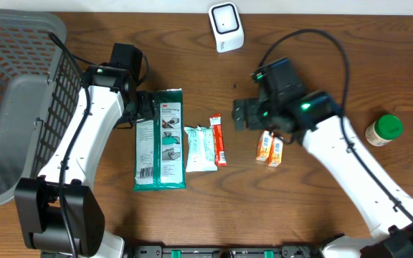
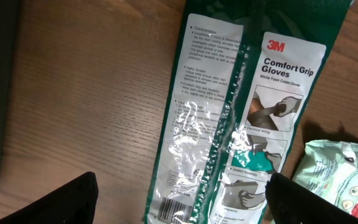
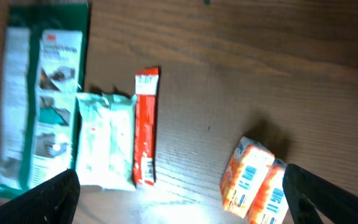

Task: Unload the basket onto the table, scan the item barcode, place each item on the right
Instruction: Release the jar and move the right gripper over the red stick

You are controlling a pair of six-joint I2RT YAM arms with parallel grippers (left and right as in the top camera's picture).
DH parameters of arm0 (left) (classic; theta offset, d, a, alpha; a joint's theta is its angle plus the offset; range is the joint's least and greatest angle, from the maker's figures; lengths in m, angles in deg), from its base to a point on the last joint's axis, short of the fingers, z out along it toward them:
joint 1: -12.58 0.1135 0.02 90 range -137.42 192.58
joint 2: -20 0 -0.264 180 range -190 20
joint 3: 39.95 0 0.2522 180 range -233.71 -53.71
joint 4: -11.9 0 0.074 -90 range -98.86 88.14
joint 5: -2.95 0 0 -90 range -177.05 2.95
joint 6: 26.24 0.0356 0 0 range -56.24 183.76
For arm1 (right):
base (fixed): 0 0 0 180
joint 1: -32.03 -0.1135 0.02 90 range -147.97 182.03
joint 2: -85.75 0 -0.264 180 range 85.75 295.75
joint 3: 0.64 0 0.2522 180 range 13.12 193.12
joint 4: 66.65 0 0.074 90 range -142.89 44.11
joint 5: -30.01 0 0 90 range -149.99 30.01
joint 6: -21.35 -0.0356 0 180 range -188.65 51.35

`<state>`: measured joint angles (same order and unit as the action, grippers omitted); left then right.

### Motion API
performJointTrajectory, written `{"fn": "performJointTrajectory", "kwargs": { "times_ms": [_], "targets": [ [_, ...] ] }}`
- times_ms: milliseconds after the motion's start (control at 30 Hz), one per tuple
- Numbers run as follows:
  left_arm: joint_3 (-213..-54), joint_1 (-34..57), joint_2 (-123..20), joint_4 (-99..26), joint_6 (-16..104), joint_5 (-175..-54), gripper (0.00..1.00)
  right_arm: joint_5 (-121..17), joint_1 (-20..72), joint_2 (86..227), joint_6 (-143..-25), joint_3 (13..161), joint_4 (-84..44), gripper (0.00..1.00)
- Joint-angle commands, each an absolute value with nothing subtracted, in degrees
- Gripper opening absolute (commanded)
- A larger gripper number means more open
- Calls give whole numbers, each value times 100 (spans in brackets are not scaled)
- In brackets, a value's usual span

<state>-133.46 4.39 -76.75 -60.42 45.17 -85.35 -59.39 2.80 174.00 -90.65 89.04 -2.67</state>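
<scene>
**Desk:** What are you getting from overhead?

**Operator:** The glove pack (image 1: 159, 140) is lying flat on the surface (image 1: 278, 215), between the grey basket (image 1: 20, 29) and a wipes packet (image 1: 200, 148). It is well apart from the scanner (image 1: 226, 27) at the far edge. My left pincer (image 1: 146, 107) is hovering at the pack's top left corner, with the arm reaching forward and the elbow bent. The right pincer (image 1: 245, 113) is hanging just beside two orange cartons (image 1: 269, 148).

**Desk:** And the left wrist?

**Operator:** I am looking straight down the length of the pack. Both fingers (image 2: 67, 199) are standing wide apart and gripping nothing. I am judging the pack to be light, floppy and slick film. So I am planning to pinch it along a long edge rather than the middle, since I am expecting it to sag.

**Desk:** Right wrist?

**Operator:** That pincer is gaping fully too, and it is empty. It is hanging over bare wood between the cartons and a red stick sachet (image 3: 146, 124). The cartons are showing barcodes; on the gloves I am making one out in the left wrist view.
</scene>
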Motion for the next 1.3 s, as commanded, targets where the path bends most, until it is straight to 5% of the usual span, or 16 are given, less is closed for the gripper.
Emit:
{"fn": "performJointTrajectory", "kwargs": {
  "times_ms": [0, 333, 533, 933, 1267],
  "targets": [
    [-13426, 452, -7655, -6073, 4528, -8485, 87, -6747, -131, 17553, -9212, 8922, -241, 99],
    [-13426, 452, -7655, -6073, 4528, -8485, 87, -6109, -948, 18454, -9408, 8919, -1176, 98],
    [-13426, 452, -7655, -6073, 4526, -8485, 87, -6103, -1093, 19092, -9500, 8919, -1550, 86],
    [-13426, 452, -7655, -6073, 4528, -8485, 87, -5982, -465, 19402, -9581, 8919, -1874, 41],
    [-13426, 452, -7655, -6073, 4528, -8485, 87, -5480, -118, 19927, -9607, 8919, -2173, 38]
  ]
}}
